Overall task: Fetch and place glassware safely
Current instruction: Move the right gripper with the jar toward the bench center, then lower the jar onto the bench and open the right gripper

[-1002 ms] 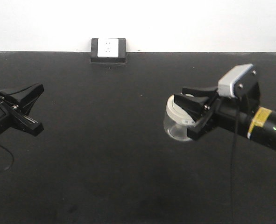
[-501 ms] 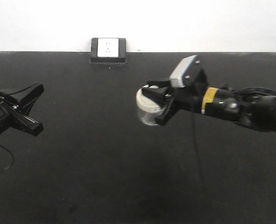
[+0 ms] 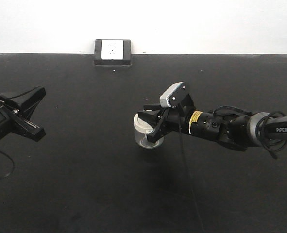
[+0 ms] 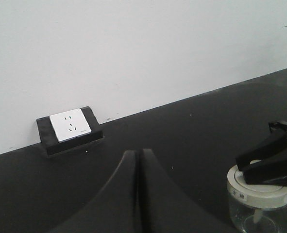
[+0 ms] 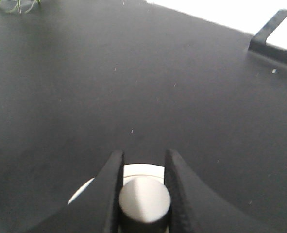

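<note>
Glassware (image 3: 144, 132): small squat clear jar w/ wide cream-white round lid, central knob, small dark marks on lid rim. Upright, lid on, near table centre; right gripper (image 3: 153, 127) fingers pinch the knob.

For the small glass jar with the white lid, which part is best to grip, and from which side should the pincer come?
Grip the central knob on the lid of the glass jar, coming level from the side. The knob is narrow and stands up, so both fingers fit around it, as the right pincer does now. The lid is probably too wide, and the clear glass wall may slip.
</note>
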Robot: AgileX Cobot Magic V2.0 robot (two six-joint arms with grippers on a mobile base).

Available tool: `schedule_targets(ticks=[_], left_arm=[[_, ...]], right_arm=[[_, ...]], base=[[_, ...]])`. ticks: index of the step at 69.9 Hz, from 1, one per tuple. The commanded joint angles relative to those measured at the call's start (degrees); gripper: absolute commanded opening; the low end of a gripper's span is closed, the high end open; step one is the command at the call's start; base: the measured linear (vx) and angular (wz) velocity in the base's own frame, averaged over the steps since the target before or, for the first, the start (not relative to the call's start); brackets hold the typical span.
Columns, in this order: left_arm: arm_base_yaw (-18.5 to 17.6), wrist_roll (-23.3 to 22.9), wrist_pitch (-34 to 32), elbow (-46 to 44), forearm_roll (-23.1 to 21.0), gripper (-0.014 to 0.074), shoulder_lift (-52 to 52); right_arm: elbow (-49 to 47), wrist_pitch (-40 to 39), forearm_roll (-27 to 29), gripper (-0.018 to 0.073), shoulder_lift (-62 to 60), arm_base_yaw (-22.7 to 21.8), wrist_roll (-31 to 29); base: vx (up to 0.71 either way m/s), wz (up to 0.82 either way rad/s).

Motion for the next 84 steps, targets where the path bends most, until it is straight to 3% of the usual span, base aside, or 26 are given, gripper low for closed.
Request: schedule_targets(ticks=[1,19,30,38,52,59,84], left_arm=[[-0.06,-0.48,-3.87,-1.22,-1.95,-0.0007,-1.51],[-0.06,-0.48,-3.87,-1.22,-1.95,-0.0007,-1.51],[-0.06,-0.48,-3.87,-1.22,-1.95,-0.0007,-1.51],[-0.06,-0.48,-3.87,-1.22,-1.95,-0.0007,-1.51],[-0.06,-0.48,-3.87,-1.22,-1.95,-0.0007,-1.51],[-0.06,-0.48,-3.87,-1.22,-1.95,-0.0007,-1.51],[-0.06,-0.48,-3.87,-1.22,-1.95,-0.0007,-1.51]], right_arm=[[-2.06,-5.65,2.80,-0.0001,-2.27,-0.30,-0.92],[-2.06,-5.61,2.70,0.0004,-1.32,-0.30,-0.86],[-2.06,-5.62,2.59,0.0078,-1.32,-0.30,-0.11],[-2.06,-5.95,2.59,0.0218,-1.32,-0.30,-0.02],[-2.06,-6.54,2.59,0.0596,-1.32,-0.30,0.03],[-2.06,-7.14,2.59,0.0730,-1.32,-0.30,0.94],[-2.06,-7.11,2.19,0.0680,-2.50,-0.30,1.95]], base=[[0.00,0.00],[0.00,0.00],[0.00,0.00],[0.00,0.00],[0.00,0.00],[0.00,0.00],[0.00,0.00]])
